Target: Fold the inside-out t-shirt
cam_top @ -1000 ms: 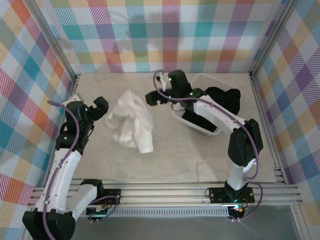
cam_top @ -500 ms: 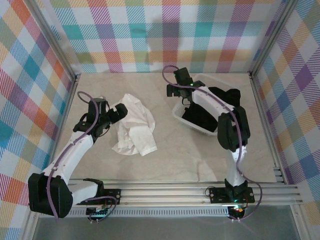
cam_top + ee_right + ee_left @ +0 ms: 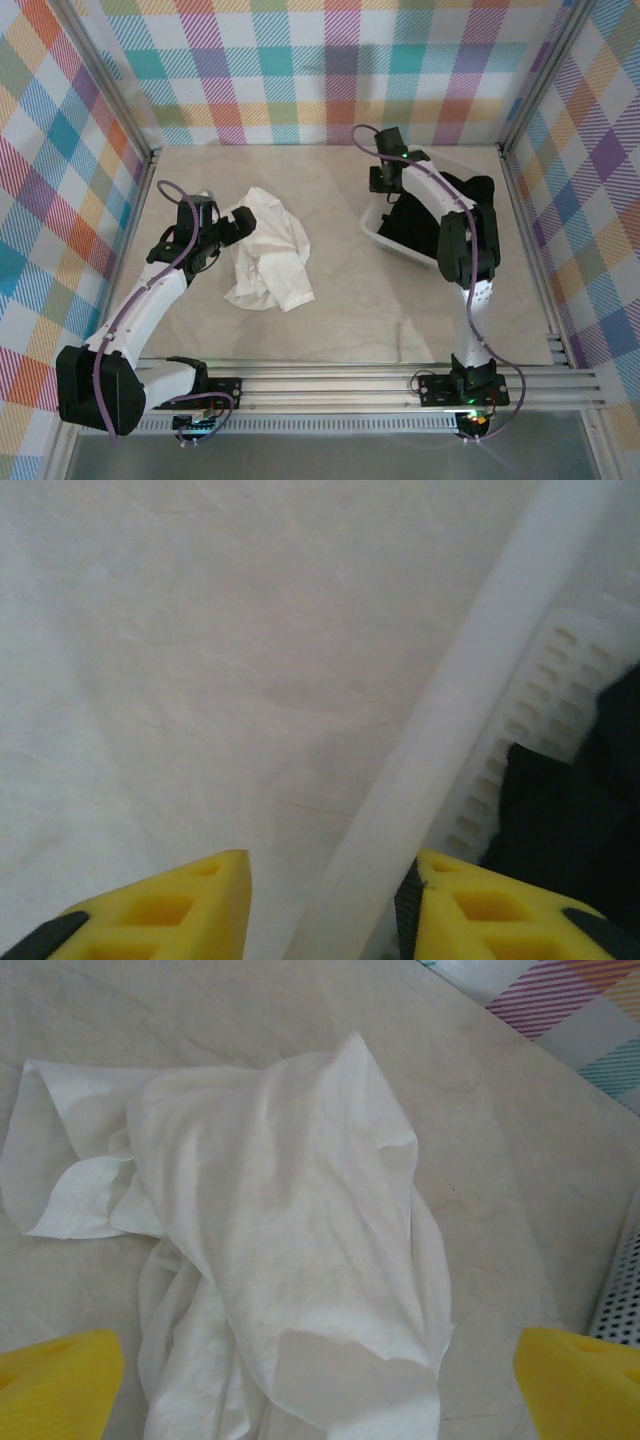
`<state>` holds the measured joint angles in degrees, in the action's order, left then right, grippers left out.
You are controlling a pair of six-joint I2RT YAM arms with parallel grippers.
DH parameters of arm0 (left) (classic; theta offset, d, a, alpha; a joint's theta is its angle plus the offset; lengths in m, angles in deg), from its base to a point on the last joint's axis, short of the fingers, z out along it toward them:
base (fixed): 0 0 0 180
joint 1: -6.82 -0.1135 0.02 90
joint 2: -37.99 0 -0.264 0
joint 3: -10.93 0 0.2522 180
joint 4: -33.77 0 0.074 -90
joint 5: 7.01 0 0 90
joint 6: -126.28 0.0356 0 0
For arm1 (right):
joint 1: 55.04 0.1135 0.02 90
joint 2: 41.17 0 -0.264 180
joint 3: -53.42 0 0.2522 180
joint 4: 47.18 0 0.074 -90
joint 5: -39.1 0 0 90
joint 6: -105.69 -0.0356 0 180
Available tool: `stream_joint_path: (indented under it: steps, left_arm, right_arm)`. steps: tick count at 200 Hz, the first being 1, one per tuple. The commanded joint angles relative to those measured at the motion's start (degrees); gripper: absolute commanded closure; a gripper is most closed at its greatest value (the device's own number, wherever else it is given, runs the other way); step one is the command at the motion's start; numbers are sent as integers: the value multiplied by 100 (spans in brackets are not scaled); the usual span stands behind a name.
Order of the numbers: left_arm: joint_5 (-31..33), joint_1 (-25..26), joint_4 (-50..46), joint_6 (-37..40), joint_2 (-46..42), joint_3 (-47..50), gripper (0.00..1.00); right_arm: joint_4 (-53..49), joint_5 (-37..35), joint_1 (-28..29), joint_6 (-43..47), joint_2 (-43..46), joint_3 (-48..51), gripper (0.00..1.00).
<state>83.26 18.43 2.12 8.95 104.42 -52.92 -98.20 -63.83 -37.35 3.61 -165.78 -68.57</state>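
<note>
Jaws of the left gripper (image 3: 238, 222) gape wide and empty beside the crumpled white t-shirt (image 3: 272, 250) on the desk's left half. The right gripper (image 3: 325, 900) stands part-open astride the white basket (image 3: 450, 760) rim; whether it pinches the rim I cannot tell. The cloth looks thin, light and floppy, probably best pinched at a hem or sleeve edge.

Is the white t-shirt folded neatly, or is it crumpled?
Crumpled. The t-shirt lies in an uneven heap on the table, with bunched layers and curled edges.

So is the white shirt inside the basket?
No, the white shirt lies crumpled on the table, apart from the basket.
</note>
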Motion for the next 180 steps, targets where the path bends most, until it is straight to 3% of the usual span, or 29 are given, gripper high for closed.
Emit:
stream_joint_path:
  steps: [1,21,53,114,130,149,164,180]
  left_arm:
    - [46,62,-21,158,-137,-107,0]
    - [-13,60,83,119,-116,-40,0]
    - [-185,95,145,40,31,10,0]
    - [-151,148,145,131,132,5,0]
    - [-133,148,130,174,198,-22,0]
    - [9,148,75,221,305,-56,0]
    - [88,148,144,228,417,-9,0]
    - [-21,148,457,165,645,36,0]
  right_arm:
    - [-437,116,-503,1197,197,126,67]
    - [-465,97,-841,1973,177,82,74]
    - [-507,-88,-1276,2667,-48,-256,75]
    - [-776,-963,-1879,2948,-872,-1357,75]
    - [-824,-1100,-1866,2865,-942,-1591,68]
    - [-803,-984,-1796,2519,-612,-1525,44]
    - [-388,-808,-1615,2367,12,-1000,28]
    - [251,-483,-1307,2179,833,-204,18]
